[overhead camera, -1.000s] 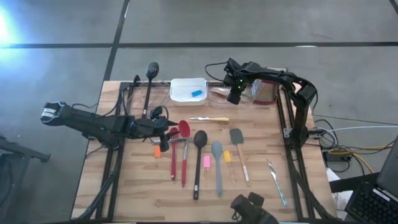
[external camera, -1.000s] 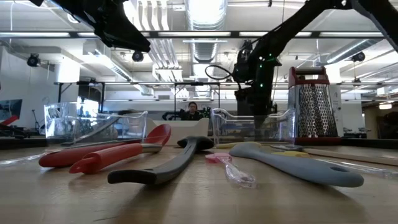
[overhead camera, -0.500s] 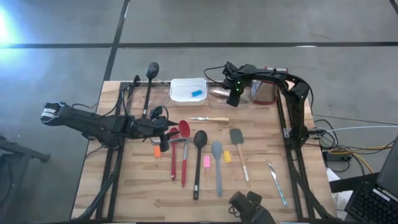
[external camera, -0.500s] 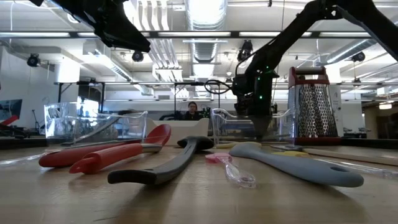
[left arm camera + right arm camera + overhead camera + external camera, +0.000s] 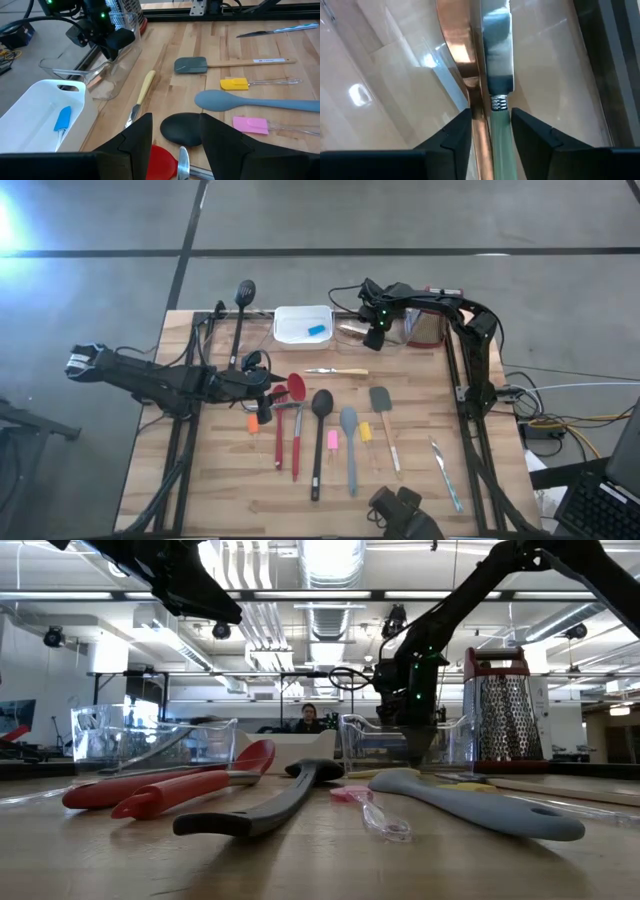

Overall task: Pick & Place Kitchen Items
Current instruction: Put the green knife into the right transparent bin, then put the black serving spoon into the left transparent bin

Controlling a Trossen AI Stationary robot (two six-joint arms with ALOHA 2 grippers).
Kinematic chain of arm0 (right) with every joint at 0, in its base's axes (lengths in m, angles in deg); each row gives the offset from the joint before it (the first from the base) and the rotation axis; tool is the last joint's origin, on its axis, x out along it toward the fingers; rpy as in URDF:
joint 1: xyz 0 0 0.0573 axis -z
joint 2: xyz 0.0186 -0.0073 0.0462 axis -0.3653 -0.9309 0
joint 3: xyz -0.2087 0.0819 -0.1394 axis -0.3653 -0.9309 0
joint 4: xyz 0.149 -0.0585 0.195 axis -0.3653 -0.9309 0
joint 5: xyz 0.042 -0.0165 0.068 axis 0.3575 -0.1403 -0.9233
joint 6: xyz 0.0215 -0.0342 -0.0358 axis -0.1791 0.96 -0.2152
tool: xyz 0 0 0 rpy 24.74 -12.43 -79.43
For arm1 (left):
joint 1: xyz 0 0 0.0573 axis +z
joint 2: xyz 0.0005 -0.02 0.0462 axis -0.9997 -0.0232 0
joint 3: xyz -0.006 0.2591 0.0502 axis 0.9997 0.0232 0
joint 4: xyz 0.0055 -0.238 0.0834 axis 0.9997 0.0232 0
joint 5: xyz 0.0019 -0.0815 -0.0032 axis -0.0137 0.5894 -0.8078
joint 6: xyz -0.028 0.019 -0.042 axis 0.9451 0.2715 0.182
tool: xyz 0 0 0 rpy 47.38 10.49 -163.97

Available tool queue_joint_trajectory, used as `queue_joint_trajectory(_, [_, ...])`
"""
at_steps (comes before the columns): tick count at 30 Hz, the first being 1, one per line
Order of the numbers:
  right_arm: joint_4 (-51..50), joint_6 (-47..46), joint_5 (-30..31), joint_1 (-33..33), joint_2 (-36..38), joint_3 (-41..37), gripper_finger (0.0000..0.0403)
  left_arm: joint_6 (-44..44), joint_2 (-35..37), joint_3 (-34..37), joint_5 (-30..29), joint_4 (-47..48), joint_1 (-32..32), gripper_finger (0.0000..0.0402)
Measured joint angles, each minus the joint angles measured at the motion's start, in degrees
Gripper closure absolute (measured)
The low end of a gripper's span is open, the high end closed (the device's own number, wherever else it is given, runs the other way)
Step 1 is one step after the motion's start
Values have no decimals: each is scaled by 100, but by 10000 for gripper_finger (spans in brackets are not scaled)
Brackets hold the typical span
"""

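My right gripper (image 5: 491, 117) points down into a clear container (image 5: 358, 332) at the table's far side, and it is opening. A pale-handled knife (image 5: 500, 70) lies along the container's floor beside a copper-coloured utensil (image 5: 462, 55), with the knife's handle (image 5: 501, 131) between my fingers. My left gripper (image 5: 176, 135) hovers open above the red spoon's bowl (image 5: 161, 161) and the black spoon (image 5: 182, 127). Further spoons, spatulas and small clear-handled spatulas lie in a row on the table's middle (image 5: 335, 435).
A white tray (image 5: 290, 320) holding a small blue spatula (image 5: 317, 330) stands left of the container. A red-topped grater (image 5: 427, 328) stands right of it. A yellow-handled knife (image 5: 338, 371), a black slotted spoon (image 5: 241, 310) and another knife (image 5: 447, 475) lie apart.
My right gripper has come down into the clear container and is opening. My left arm has kept still.
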Motion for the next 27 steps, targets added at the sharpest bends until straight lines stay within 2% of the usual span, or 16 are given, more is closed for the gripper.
queue_joint_trajectory(5, [9, -282, 36, -2, 1, 113, 261, 2, 0, 0, 0, 0, 0, 234])
queue_joint_trajectory(14, [-192, -335, 32, -12, 283, 307, 286, 4, 0, 0, 0, 0, 0, 234])
queue_joint_trajectory(27, [-792, -789, -71, -488, 1559, 296, 320, 8, 0, 0, 0, 4, 0, 234])
